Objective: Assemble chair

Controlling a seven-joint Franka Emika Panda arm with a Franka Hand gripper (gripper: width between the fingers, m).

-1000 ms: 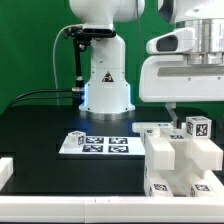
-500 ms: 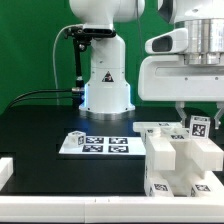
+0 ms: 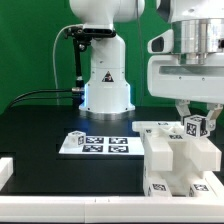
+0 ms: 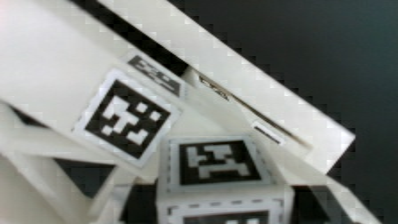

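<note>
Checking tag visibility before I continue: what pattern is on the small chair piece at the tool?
Black-and-white square tags on a white chair piece, clearest in the wrist view.

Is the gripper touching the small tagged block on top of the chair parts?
Touching. In the exterior view the gripper has its fingers closed against both sides of the small tagged block, which sits at the top of the white chair parts.

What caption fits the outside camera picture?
Robot gripper closed on a small tagged white chair part above the blocky white chair pieces.
</note>
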